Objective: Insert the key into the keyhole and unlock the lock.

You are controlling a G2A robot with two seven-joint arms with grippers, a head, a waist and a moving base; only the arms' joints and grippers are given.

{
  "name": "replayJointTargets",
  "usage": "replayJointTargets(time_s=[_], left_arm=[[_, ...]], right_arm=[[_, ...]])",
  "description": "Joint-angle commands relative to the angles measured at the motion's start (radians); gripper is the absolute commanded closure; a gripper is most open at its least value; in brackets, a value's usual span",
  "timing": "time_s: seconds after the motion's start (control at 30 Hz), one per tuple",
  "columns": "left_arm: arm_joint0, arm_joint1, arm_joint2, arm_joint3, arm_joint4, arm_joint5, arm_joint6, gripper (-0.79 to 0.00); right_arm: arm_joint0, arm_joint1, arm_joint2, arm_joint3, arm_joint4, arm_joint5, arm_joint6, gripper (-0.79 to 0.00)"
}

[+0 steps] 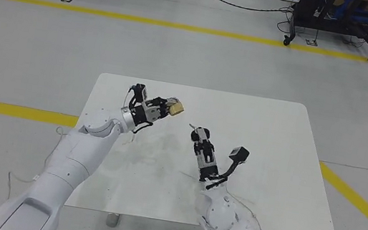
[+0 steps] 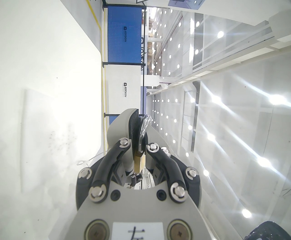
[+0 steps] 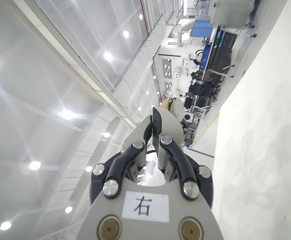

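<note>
Counter: we work over a white counter [image 1: 276,129] set on a grey factory floor with yellow lines, and both arms hang above it
Lock: the brass lock [image 1: 177,106] is up off the counter, over its far left part, at the tip of the left pincer [image 1: 168,105]
Left pincer: it is closed on the lock; in its own wrist view the silver shackle [image 2: 144,123] sits between the fingers, with the brass body below it
Right pincer: the right pincer [image 1: 199,132] is over the middle of the counter with its pads [image 3: 156,127] pressed together and no gap showing; the thin shaft of the key sticks out from between their tips, so it is holding the key
Direction: from the right pincer, the lock lies ahead and to the left, farther from the robot, near but clearly apart
Axes: the right pincer's long axis points away from the robot and leans a little left, roughly at the lock, while the left pincer's axis runs across toward the right, so the two meet at an angle
Nearer arm: the left already carries the lock, so we judge the right is the one that must close the gap
Keyhole: we cannot see which face of the brass body carries it
Next move: we judge it depends on bringing the right pincer's axis square to the keyhole face before any push
</note>
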Motion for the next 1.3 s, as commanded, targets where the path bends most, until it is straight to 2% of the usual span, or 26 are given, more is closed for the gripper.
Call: replayJointTargets(time_s=[0.0,0.27,0.5,0.7,1.03,1.27], left_arm=[[0.002,0.0,-0.001,-0.002,0.0,0.002,-0.004,0.0],[0.005,-0.003,0.006,-0.016,0.066,-0.021,0.052,0.0],[0.027,-0.004,0.013,-0.056,0.173,-0.105,0.154,0.0],[0.043,-0.006,0.02,-0.078,0.2,-0.088,0.166,0.0],[0.05,-0.008,0.007,-0.086,0.188,-0.077,0.151,0.0],[0.053,-0.009,-0.001,-0.091,0.188,-0.07,0.141,0.0]], right_arm=[[0.0,0.0,0.0,-0.001,0.038,-0.007,0.029,0.0],[-0.008,-0.009,-0.013,-0.003,0.006,0.016,0.003,0.0],[0.022,-0.054,-0.067,0.05,-0.038,0.003,-0.157,0.0],[0.061,-0.094,-0.103,0.105,-0.077,-0.002,-0.26,0.0],[0.099,-0.142,-0.131,0.181,-0.111,0.018,-0.3,0.0],[0.108,-0.169,-0.125,0.213,-0.155,0.021,-0.378,0.0]])
